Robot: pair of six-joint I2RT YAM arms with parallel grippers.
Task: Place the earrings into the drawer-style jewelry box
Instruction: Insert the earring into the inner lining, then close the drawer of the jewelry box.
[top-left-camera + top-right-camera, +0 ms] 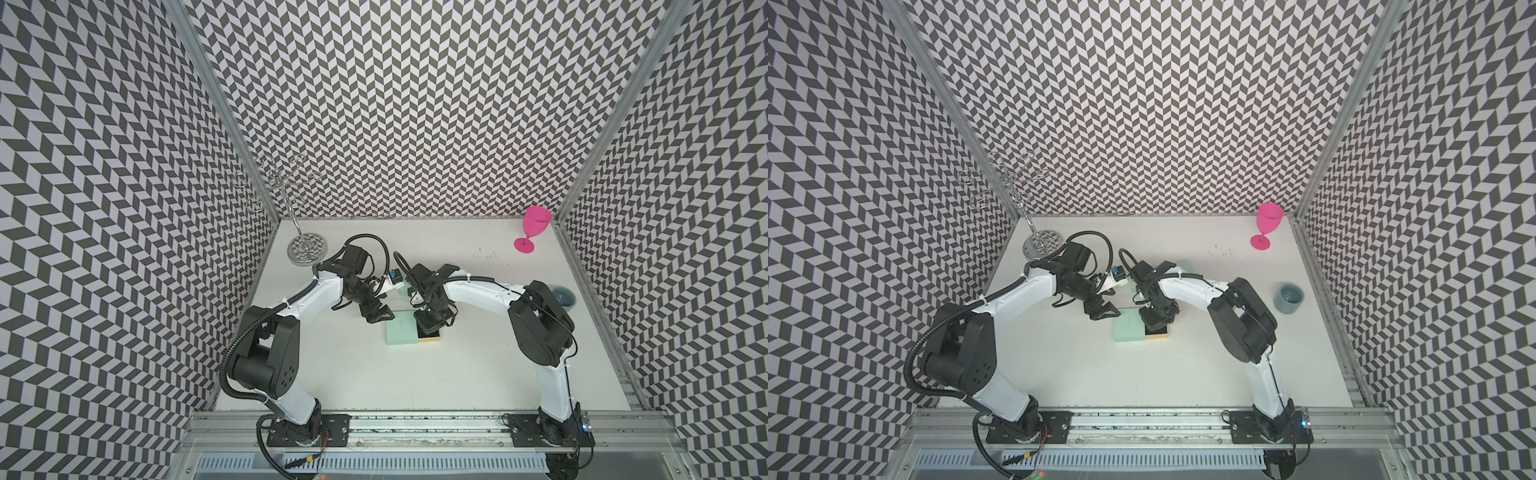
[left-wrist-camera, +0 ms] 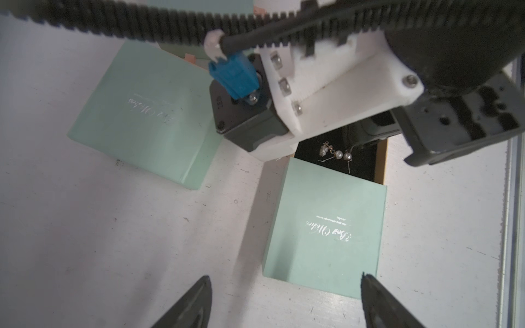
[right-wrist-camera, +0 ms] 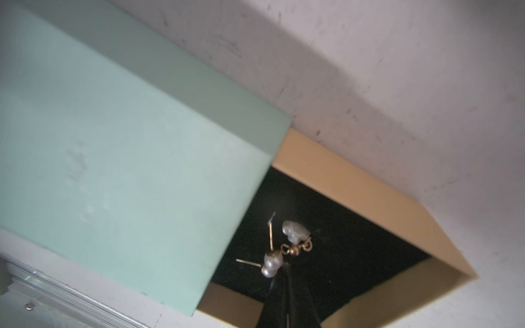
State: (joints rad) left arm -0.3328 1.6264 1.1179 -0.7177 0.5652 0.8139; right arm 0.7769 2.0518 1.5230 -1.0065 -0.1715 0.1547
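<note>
Right pincer (image 3: 281, 274) closed beside earrings (image 3: 284, 247) in pulled-out drawer (image 3: 355, 184), left pincer (image 2: 285, 281) spread apart near jewelry box (image 2: 324, 227).

You see the jewelry box (image 2: 324, 227) sleeve in matt mint-green card with shiny silver lettering, its drawer (image 3: 355, 187) tan card lined in black velvety cloth. The earrings (image 3: 272, 264) show glossy pearly beads on gold-coloured metal pins.
</note>
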